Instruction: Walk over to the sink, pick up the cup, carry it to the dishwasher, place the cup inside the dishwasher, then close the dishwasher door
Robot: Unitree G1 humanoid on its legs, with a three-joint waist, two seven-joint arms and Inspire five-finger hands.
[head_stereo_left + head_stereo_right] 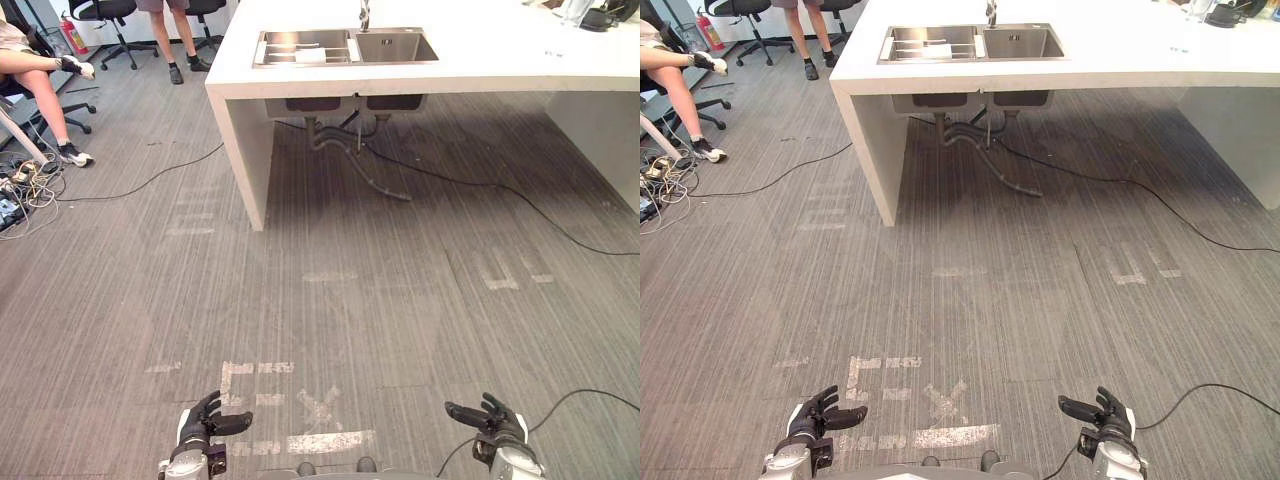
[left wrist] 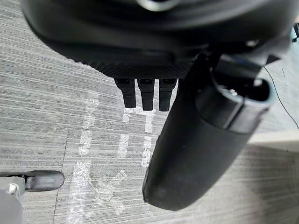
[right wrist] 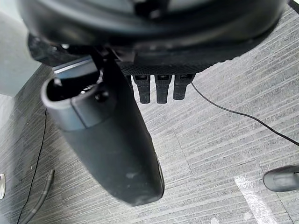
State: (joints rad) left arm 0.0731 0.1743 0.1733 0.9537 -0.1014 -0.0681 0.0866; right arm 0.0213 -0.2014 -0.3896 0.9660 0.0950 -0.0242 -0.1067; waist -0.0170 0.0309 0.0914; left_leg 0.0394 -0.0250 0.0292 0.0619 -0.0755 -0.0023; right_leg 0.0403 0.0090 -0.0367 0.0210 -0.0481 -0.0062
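High in the frame, a steel double sink [image 1: 345,47] is seen set into a white tabletop [image 1: 480,60], with a faucet [image 1: 364,12] rising behind it. A small pale object [image 1: 310,55] lies on a wire rack in the sink's left-hand basin; it is too small for it to be told whether this is the cup. Grey drain pipes [image 1: 335,135] hang beneath the basins, and a black cable [image 1: 480,190] runs from them across the floor toward the right edge. Worn white tape marks [image 1: 300,410] are stuck to the grey carpeted floor [image 1: 350,300] in the lower middle.

At the bottom edge, well apart from the sink, the left hand [image 1: 205,420] is held at lower left and the right hand [image 1: 490,420] at lower right. Each is held loosely spread with the thumb standing out, and nothing is held in either.

In the upper left, a seated person's legs [image 1: 40,80] are seen beside a tangle of cords [image 1: 25,185]. Further back are a standing person's legs [image 1: 170,40], office chairs [image 1: 105,15] and a red fire extinguisher [image 1: 72,35].
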